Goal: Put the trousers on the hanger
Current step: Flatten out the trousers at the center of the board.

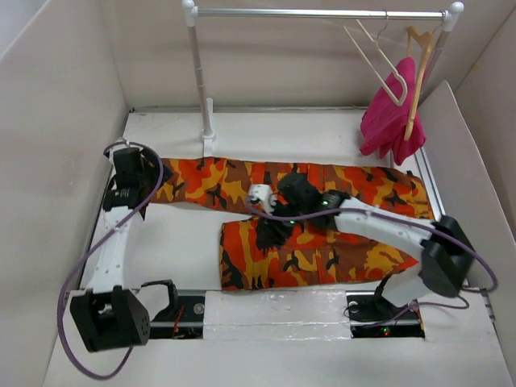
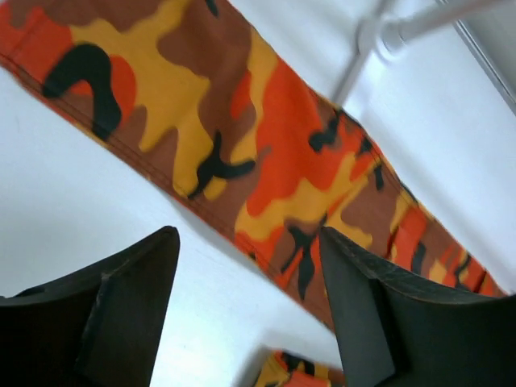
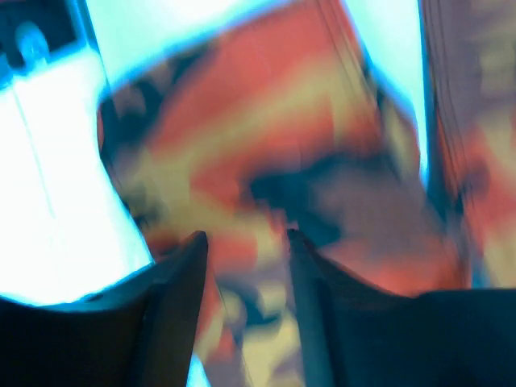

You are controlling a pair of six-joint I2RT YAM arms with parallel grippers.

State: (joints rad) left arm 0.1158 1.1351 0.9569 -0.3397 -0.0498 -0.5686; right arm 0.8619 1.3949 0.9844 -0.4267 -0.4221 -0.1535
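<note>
The camouflage trousers [image 1: 322, 242] lie flat on the white table. One leg stretches from left to right, and the other part is folded nearer me. My left gripper [image 1: 143, 179] is open at the left end of the far leg. In the left wrist view that gripper [image 2: 250, 242] hangs over bare table, with the trouser leg [image 2: 242, 137] just beyond its fingertips. My right gripper [image 1: 278, 216] is over the middle of the trousers. In the blurred right wrist view it [image 3: 246, 238] is open, with the cloth [image 3: 266, 145] under it. The cream hanger [image 1: 375, 60] hangs on the rail, empty.
A clothes rail [image 1: 322, 13] on a white post [image 1: 200, 76] stands at the back. At its right end a tan wooden hanger [image 1: 418, 72] carries a magenta garment [image 1: 391, 113]. Beige walls enclose the table on the left, back and right.
</note>
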